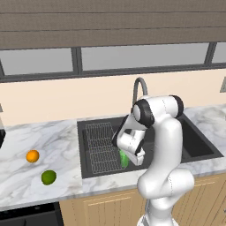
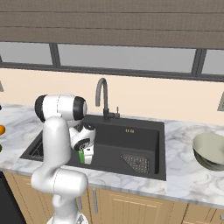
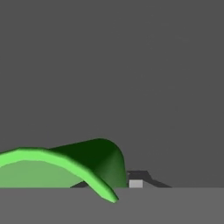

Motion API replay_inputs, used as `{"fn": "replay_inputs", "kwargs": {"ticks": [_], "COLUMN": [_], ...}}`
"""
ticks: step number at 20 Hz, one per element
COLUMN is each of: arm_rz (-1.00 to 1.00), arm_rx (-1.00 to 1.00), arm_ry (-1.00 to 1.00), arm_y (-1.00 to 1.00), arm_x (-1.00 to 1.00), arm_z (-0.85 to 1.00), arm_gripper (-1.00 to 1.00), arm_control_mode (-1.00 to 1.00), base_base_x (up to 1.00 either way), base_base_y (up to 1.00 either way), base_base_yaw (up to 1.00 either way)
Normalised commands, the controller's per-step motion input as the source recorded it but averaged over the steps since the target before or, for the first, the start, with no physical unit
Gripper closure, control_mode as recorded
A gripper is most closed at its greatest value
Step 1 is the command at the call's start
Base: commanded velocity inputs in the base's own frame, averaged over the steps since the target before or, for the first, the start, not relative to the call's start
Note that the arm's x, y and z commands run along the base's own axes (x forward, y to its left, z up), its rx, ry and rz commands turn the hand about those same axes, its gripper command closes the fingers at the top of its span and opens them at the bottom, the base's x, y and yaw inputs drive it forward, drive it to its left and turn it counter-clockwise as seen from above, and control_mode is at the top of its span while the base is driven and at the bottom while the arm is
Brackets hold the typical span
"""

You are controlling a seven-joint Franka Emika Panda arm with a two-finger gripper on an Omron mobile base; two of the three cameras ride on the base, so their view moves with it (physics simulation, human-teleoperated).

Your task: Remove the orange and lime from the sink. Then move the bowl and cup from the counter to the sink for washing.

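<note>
On the left part of the counter (image 1: 57,145), white marble-look with grey veins, rest the orange (image 1: 32,156), a small bright ball, and nearer the front edge the lime (image 1: 48,177), a darker green, slightly oval fruit. The two lie near each other but apart, both well left of the basin.

At centre is the sink (image 1: 198,148), a dark grey rectangular basin set into the worktop, with a wire rack (image 1: 99,145) in its left part, a drain strainer (image 2: 136,162) on the floor toward the right, and a curved grey faucet (image 2: 103,98) behind its far rim.

The white arm reaches down into the left half of the basin. At the gripper (image 1: 130,160) is the cup (image 1: 124,158), a bright light-green tumbler with a smooth wall. In the hand view the cup (image 3: 65,168) lies close below the camera, its open rim turned toward the lens and its darker outer wall curving away, against the plain dark grey of the basin. The fingers are hidden behind the hand and the cup, so whether the jaws grip the cup or stand free of it cannot be told.

On the right part of the counter sits the bowl (image 2: 210,151), wide, round, pale grey-beige with a thin rim, well apart from the sink.

Behind the worktop runs a cream wall with a long dark-framed window (image 1: 141,57); light wood cabinets (image 2: 131,208) stand below.
</note>
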Motion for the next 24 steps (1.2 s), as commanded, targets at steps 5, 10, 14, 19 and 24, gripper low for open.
{"fn": "replay_inputs", "kwargs": {"ticks": [5, 10, 14, 19, 24], "arm_rz": [0.0, 0.0, 0.0, 0.0, 0.0], "arm_rx": [0.0, 0.0, -0.01, 0.0, 0.0], "arm_ry": [0.0, 0.0, 0.0, 0.0, 0.0], "arm_y": [0.06, 0.03, 0.02, 0.01, 0.0], "arm_x": [0.01, 0.0, -0.01, -0.08, -0.08], "arm_z": [-0.07, -0.04, -0.01, 0.0, 0.02], "arm_gripper": [-1.0, -1.0, -1.0, -1.0, -1.0], "arm_control_mode": [-1.0, -1.0, -1.0, -1.0, -1.0], "base_base_x": [0.0, 0.0, 0.0, 0.0, 0.0], "base_base_y": [0.0, 0.0, 0.0, 0.0, 0.0], "base_base_yaw": [0.0, 0.0, 0.0, 0.0, 0.0]}}
